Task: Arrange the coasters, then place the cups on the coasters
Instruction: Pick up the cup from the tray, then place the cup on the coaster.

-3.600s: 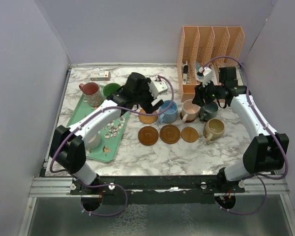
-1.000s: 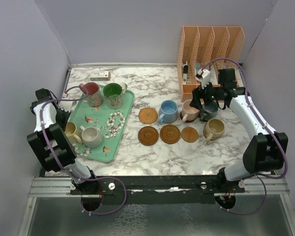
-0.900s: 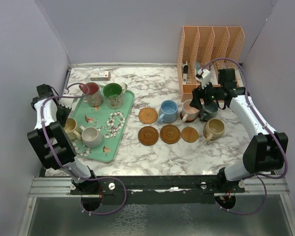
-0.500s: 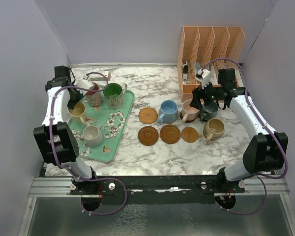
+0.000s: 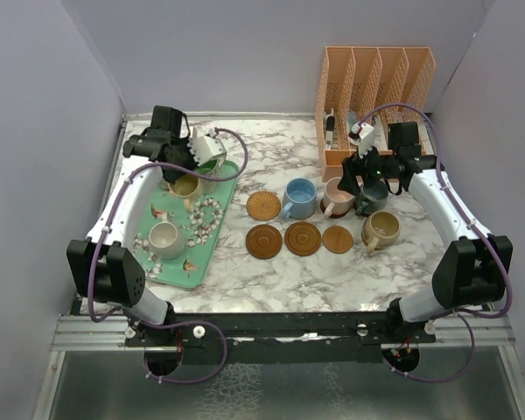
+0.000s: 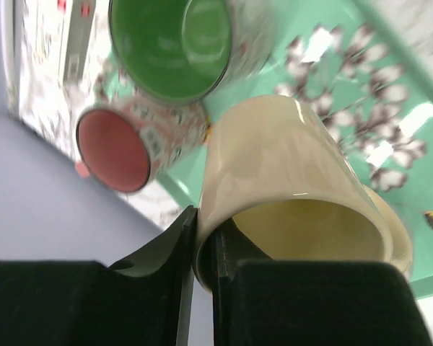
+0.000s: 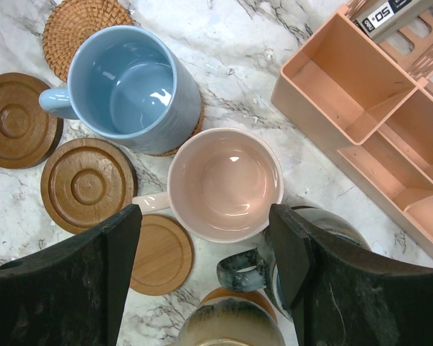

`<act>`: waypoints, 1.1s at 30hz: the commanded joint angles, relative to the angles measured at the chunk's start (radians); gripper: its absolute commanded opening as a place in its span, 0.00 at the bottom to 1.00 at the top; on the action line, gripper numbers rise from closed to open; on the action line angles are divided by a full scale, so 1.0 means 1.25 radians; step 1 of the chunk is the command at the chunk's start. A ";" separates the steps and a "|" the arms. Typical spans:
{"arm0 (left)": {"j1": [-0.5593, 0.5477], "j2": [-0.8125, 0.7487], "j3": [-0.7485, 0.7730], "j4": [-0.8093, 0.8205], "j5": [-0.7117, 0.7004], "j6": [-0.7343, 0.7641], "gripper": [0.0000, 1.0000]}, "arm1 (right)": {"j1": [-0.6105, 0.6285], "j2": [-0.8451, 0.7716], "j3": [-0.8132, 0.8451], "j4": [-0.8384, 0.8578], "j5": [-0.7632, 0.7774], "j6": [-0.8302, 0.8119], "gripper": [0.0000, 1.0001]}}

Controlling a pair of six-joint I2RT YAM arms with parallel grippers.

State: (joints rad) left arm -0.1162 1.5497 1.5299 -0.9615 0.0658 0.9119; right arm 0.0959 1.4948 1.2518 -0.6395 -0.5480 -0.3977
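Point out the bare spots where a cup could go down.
Free: the far marble between tray and organizer; the near strip in front of the coaster row. Crowded: blue cup, pink cup, dark cup and tan cup bunched beside the organizer; the tray's far end.

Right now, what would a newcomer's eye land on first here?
The left claw, shut on the rim of a pale yellow mug tilted over the mint floral tray at back left. Next, the open right claw hovering over the pink mug among wooden coasters, mid-table right.
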 commanded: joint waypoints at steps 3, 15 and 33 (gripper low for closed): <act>-0.145 -0.074 0.001 0.003 0.129 0.001 0.00 | -0.006 0.003 -0.010 0.008 -0.007 0.011 0.72; -0.422 0.040 0.113 0.004 0.177 -0.065 0.00 | -0.024 0.002 -0.015 0.046 0.029 0.092 0.72; -0.690 0.395 0.465 -0.005 0.130 0.037 0.00 | -0.156 -0.010 -0.032 0.074 0.016 0.129 0.71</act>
State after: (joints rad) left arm -0.9447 1.9934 2.0068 -0.9798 0.2195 0.9062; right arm -0.0738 1.4960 1.2236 -0.5777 -0.5320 -0.2459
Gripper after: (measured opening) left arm 0.140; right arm 0.715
